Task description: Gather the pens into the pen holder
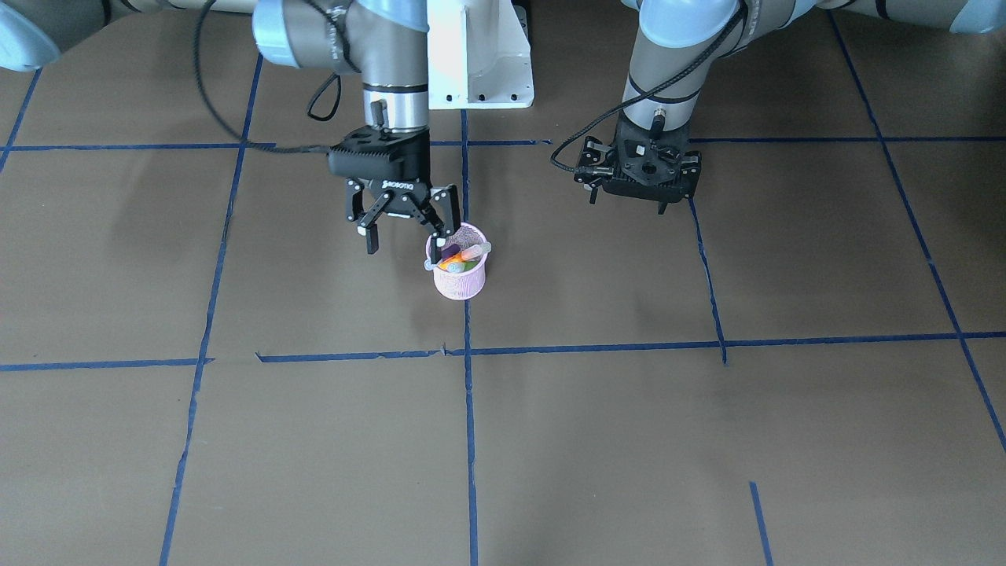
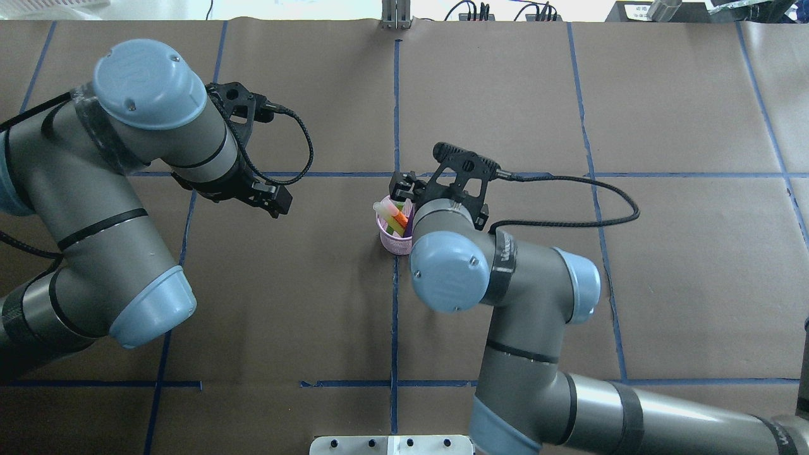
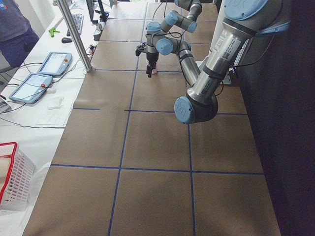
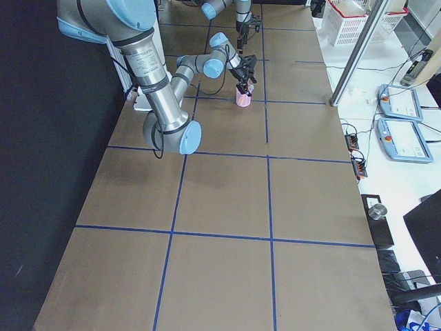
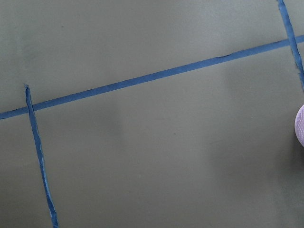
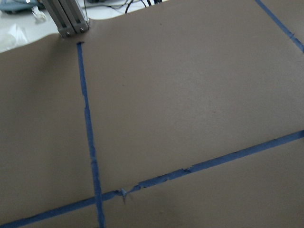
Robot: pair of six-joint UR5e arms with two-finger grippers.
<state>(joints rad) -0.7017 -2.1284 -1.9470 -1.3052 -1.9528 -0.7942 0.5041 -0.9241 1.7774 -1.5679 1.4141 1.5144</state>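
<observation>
The pink mesh pen holder (image 1: 460, 281) stands upright near the table's middle, on a blue tape line. The three pens lean inside it: orange (image 1: 451, 266), purple (image 1: 452, 253) and green (image 1: 471, 267), with pale caps sticking out over the rim. The holder also shows in the overhead view (image 2: 392, 241), and its edge shows in the left wrist view (image 5: 300, 126). My right gripper (image 1: 406, 238) is open and empty, just above and beside the holder, with one finger (image 1: 450, 211) at its rim. My left gripper (image 1: 629, 200) points down over bare table, apart from the holder, open and empty.
Brown paper with blue tape lines (image 1: 468, 440) covers the table. The robot's white base (image 1: 479, 55) stands at the table's edge. Operator consoles (image 4: 396, 103) and a white basket (image 3: 12, 182) lie off the table's side opposite the base.
</observation>
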